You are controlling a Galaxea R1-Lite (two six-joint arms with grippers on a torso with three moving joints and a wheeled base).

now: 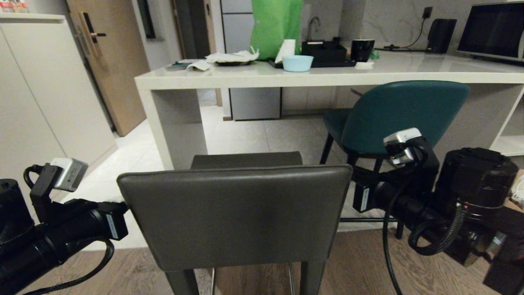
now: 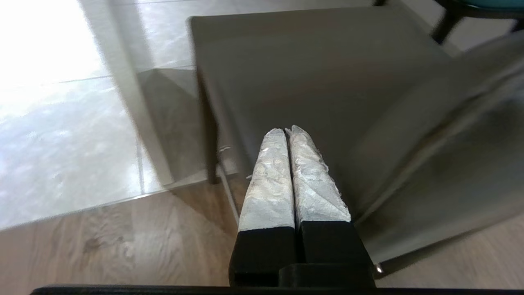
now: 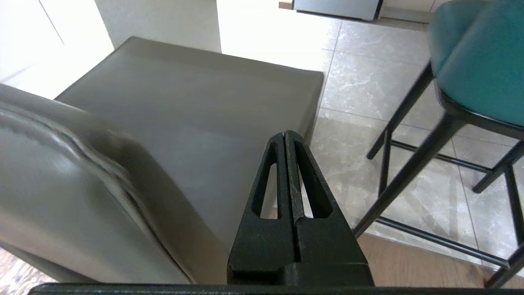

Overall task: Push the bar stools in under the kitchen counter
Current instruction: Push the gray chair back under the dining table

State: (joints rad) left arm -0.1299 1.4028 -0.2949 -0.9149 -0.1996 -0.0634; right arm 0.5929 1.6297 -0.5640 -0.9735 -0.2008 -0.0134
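The dark grey bar stool (image 1: 233,217) stands just before me, its rectangular back toward me and its square seat (image 2: 319,73) pointing at the kitchen counter (image 1: 327,78). My left gripper (image 2: 287,130) is shut and empty, at the left edge of the stool's back (image 2: 450,164), over the seat. My right gripper (image 3: 285,133) is also shut and empty, at the right edge of that back (image 3: 61,184). The right arm (image 1: 409,172) reaches in between the two stools. The teal bar stool (image 1: 401,110) stands to the right, its seat partly under the counter.
A tall white cabinet (image 1: 41,102) and a wooden door (image 1: 110,53) are on the left. The counter carries a light blue bowl (image 1: 297,63), a green bag (image 1: 276,26), a black tray (image 1: 323,53) and a microwave (image 1: 491,30). Tile floor (image 1: 254,135) lies under the counter.
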